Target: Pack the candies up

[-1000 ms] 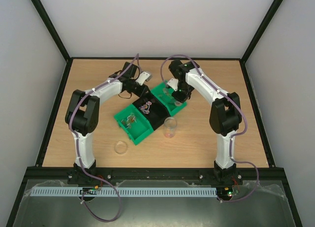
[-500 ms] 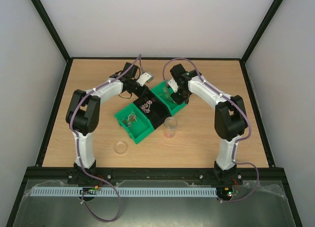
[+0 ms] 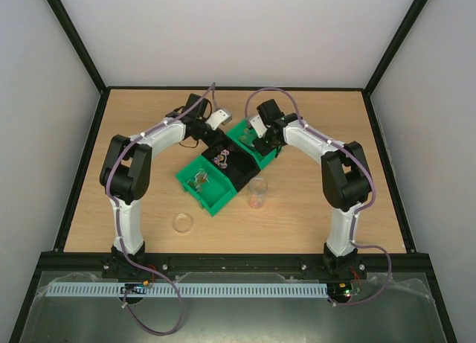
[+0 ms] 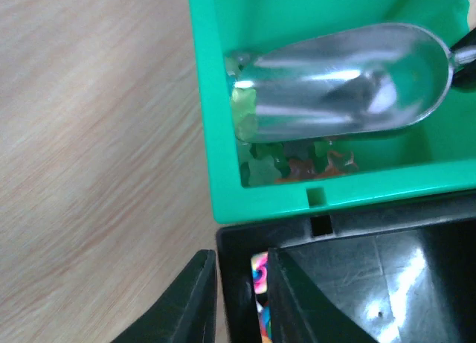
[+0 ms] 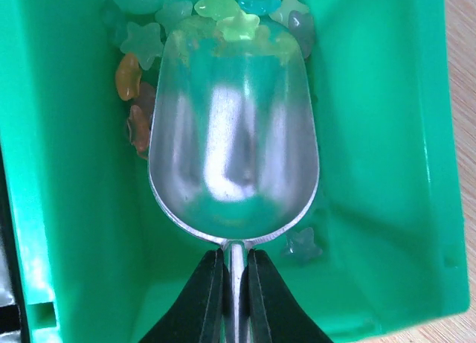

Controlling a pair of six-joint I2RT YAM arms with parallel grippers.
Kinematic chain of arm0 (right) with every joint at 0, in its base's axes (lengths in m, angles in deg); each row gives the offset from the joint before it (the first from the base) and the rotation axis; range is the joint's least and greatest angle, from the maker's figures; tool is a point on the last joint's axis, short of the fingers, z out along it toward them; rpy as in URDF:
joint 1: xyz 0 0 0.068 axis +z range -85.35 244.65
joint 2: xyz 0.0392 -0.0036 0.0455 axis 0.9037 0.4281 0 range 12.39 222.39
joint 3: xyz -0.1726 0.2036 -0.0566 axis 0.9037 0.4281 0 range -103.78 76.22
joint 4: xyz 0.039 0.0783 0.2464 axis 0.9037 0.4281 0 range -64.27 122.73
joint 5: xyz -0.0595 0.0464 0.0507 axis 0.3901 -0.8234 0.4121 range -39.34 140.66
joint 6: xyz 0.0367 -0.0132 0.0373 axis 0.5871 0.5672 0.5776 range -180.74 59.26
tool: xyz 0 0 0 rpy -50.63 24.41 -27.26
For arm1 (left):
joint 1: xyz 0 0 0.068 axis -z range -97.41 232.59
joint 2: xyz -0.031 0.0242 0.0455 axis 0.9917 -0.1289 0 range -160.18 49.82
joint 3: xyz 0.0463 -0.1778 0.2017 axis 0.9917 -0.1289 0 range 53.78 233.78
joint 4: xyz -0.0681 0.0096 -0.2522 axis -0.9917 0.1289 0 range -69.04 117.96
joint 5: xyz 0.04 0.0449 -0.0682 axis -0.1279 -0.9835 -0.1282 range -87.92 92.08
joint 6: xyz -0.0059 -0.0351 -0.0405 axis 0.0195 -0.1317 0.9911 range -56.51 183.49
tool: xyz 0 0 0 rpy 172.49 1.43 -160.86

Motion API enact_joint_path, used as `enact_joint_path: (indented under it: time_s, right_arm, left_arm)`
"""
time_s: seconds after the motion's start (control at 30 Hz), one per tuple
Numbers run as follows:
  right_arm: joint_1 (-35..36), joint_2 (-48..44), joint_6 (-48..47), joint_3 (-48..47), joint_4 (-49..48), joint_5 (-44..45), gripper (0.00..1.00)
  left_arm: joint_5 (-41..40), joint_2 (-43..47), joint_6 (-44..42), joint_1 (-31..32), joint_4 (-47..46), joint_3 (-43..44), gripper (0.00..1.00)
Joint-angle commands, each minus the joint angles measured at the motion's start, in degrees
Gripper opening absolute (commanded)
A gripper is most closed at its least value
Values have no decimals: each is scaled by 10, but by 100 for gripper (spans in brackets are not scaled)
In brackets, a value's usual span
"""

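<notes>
Left jaws at bin wall, right tool (image 5: 236, 257) — clamped (far forward)

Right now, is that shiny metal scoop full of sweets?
No, the shiny metal scoop has a bare bowl; the small coloured candies lie around its front lip in the green plastic bin.

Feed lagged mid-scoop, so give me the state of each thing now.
Scoop: bowl empty, lip against candies.
Candies: loose in green bin.
Cup: upright, uncovered.
Lid: flat on table.
Right gripper: shut on scoop handle.
Left gripper: gripping black bin wall.
</notes>
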Motion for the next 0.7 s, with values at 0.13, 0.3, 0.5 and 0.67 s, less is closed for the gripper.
enact_joint_path:
  time_s: [0.13,0.3,0.5,0.67]
  right_arm:
    - [2,12,-7,58,62,-20,1]
    - [2,18,9,63,39,-17,1]
    - [2,23,19,75,2,-42,1]
    - [2,-11,26,138,-85,-91,1]
  left_arm:
    - [-16,-40,22,11,50,32,36]
    - [-10,-60,12,19,63,40,47]
    - [-4,-65,-30,25,67,26,21]
    - [4,-43,-80,24,58,0,10]
